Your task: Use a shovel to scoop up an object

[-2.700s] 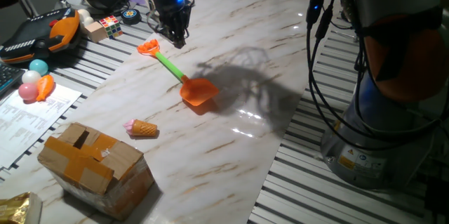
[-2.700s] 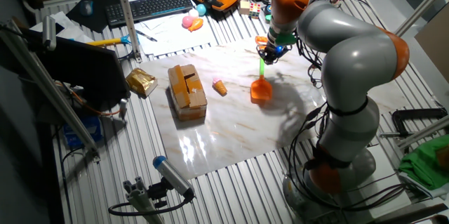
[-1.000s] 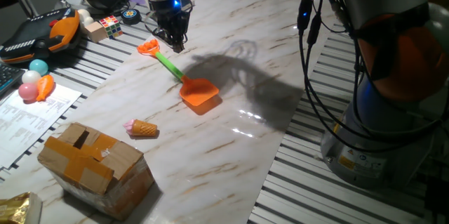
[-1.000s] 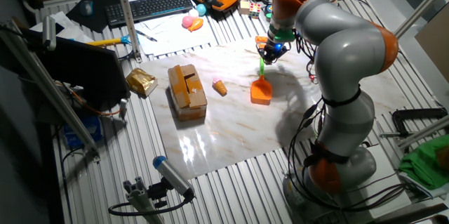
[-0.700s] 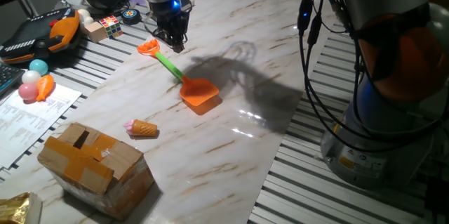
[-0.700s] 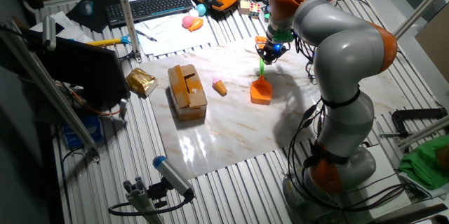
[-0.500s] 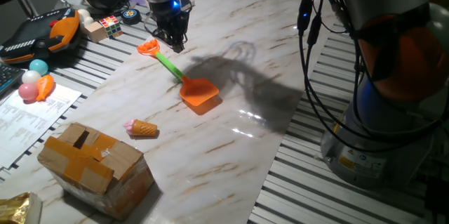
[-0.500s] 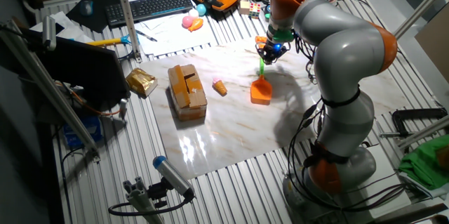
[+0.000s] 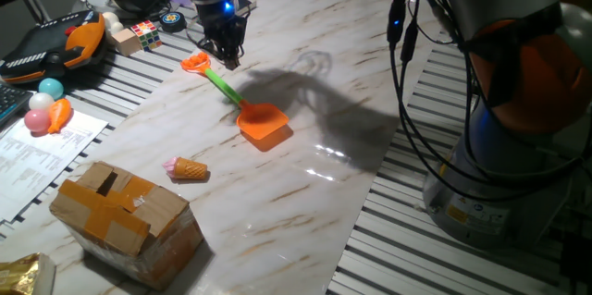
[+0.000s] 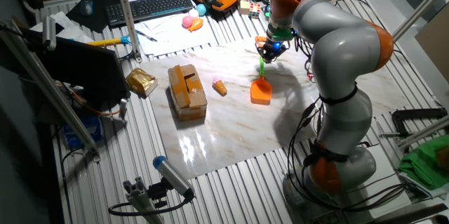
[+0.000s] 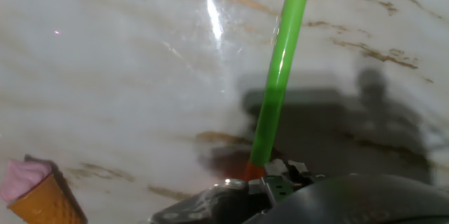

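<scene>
The shovel lies on the marble slab, with its orange scoop toward the middle and its orange loop end at the far left. My gripper stands well above the green shaft next to the loop and is shut, not holding it. In the hand view the shaft runs from the top down toward my gripper. The ice-cream cone lies apart from the scoop, near the slab's left edge, pink tip to the left. It also shows in the hand view and in the other fixed view.
A taped cardboard box stands at the slab's near left corner. Off the slab to the left are balls, a Rubik's cube, a handheld controller and papers. The robot's base and cables stand on the right.
My gripper has shifted slightly left along the handle toward the loop. The arm's elbow has changed pose. The shovel's scoop has turned only very slightly; the cone has not moved.
</scene>
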Tool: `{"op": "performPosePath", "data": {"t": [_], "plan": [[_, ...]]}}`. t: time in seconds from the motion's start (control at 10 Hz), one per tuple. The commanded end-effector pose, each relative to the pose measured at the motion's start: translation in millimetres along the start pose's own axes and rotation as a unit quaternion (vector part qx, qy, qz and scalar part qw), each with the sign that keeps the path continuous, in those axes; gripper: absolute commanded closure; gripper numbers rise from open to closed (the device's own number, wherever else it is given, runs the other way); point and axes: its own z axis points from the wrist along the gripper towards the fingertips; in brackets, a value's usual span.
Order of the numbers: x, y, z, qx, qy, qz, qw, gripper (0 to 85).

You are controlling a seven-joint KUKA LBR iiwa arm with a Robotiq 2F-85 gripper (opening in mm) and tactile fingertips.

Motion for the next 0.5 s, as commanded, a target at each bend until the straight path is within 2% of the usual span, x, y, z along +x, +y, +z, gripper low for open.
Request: {"op": "performPosePath", "data": {"t": [0.0,0.3,0.4], "plan": [[-3.6,-0.3,4.9,-0.002,0.000,0.003,1.000,84.3],[-14.3,-0.7,18.4,-0.013,0.004,0.017,1.000,84.3],[-18.1,-2.2,23.5,-0.022,0.007,0.027,0.999,84.3]]}}
